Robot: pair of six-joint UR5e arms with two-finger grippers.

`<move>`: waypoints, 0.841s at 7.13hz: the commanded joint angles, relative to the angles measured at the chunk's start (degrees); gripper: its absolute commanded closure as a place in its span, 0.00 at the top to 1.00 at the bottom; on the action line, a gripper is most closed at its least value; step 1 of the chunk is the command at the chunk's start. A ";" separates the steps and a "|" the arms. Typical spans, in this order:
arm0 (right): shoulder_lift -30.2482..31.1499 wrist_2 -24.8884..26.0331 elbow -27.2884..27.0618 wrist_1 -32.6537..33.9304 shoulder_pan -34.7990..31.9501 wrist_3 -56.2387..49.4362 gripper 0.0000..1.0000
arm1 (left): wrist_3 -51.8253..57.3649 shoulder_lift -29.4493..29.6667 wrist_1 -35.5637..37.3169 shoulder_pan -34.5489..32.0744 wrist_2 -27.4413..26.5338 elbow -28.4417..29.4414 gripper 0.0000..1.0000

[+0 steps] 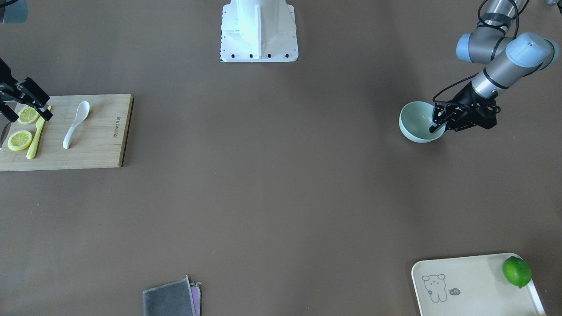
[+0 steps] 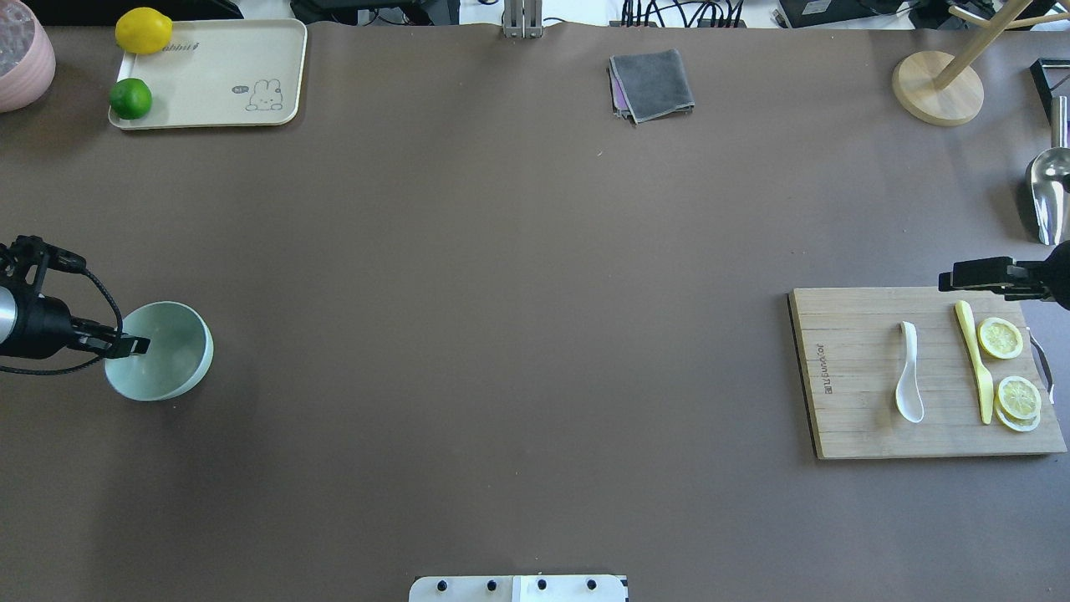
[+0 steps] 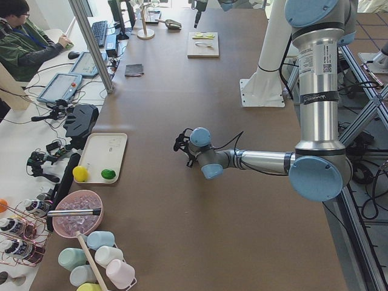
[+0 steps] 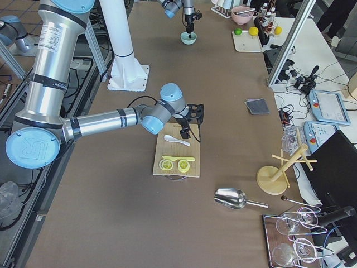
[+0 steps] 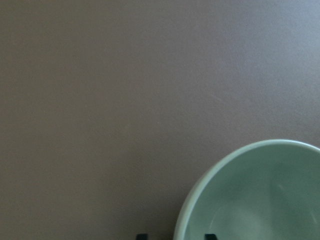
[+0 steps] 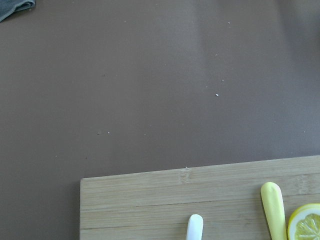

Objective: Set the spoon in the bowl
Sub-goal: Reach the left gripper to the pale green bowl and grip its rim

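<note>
The spoon (image 2: 909,372) is not yet taken: it lies flat on the wooden cutting board (image 2: 844,418), beside the yellow knife (image 2: 974,359). It is well apart from the bowl (image 2: 180,351), which stands at the opposite end of the surface. So I judge the task is at its very beginning, in the approach step. The left gripper (image 1: 439,120) points down at the bowl with its jaws closing, one finger inside the rim and one outside, not pressing it as far as the wrist view shows. The left arm is stretched out low, the forearm almost level. The right gripper (image 1: 28,117) hangs above the board's far edge, over the knife and a lemon slice (image 1: 19,140), and its jaws seem parted and hold nothing. Next, it probably must shift sideways to the spoon's handle, descend and close, while the left jaws steady the bowl or bring it nearer.
</note>
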State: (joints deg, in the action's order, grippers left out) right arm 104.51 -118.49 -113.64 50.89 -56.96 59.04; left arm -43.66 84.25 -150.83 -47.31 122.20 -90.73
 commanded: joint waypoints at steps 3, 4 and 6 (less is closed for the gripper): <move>-0.09 0.19 -0.01 0.00 0.00 -0.07 1.00 | -10.35 13.17 3.68 0.29 4.98 -2.08 0.00; -0.18 0.36 -0.01 0.00 0.09 0.02 1.00 | -15.36 20.10 7.44 2.29 4.45 -2.17 0.00; -0.18 0.45 -0.01 0.00 0.09 0.02 1.00 | -19.01 29.00 16.49 10.96 -5.42 -2.08 0.00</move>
State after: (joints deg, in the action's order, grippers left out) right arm 104.37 -118.10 -113.65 50.89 -56.88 59.05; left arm -60.56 107.57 -139.96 -41.58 122.60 -92.81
